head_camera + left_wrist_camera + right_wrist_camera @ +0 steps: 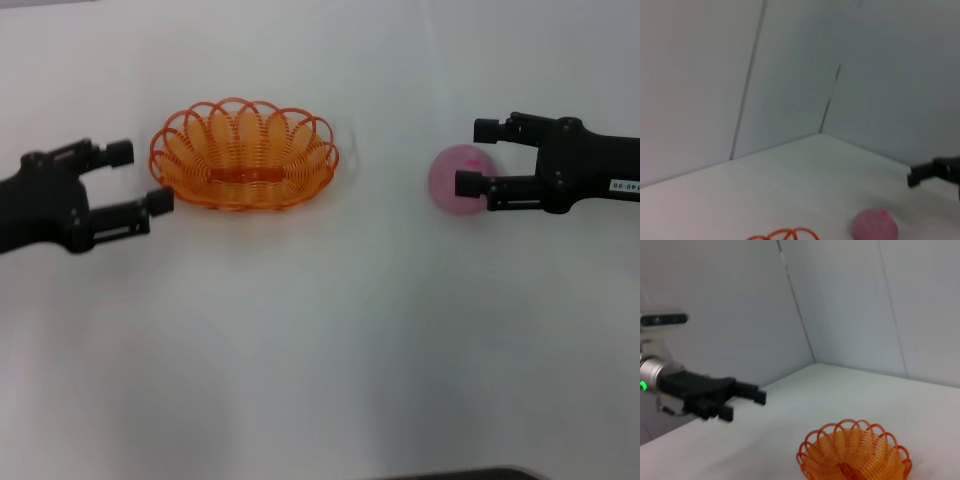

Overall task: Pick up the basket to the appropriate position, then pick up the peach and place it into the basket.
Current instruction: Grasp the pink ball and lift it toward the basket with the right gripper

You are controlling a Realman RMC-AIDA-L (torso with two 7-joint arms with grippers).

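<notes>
The orange wire basket (pixel 244 155) sat on the white table (pixel 320 350) with its long axis running across the robot's front, one narrow end toward the left gripper (pixel 140 176) and the other toward the peach (pixel 457 180). That left gripper was plainly the nearer one to the basket: its jaws were spread wide and empty, the lower fingertip just beside the basket's scalloped rim at the left end and the upper one a little off it, so the rim lay ahead of and below the opening rather than between the fingers. The left arm reached in from the left edge, roughly level with the table and pointing right. On the other side, the right gripper (pixel 478 156) came in from the right edge pointing left, also released, and the pale-pink peach lay well apart from the basket, on the table below those open jaws, the lower finger crossing in front of it; neither finger touched the fruit. Judging from this, a short advance to the right would carry the left jaws over the basket's end rim.
</notes>
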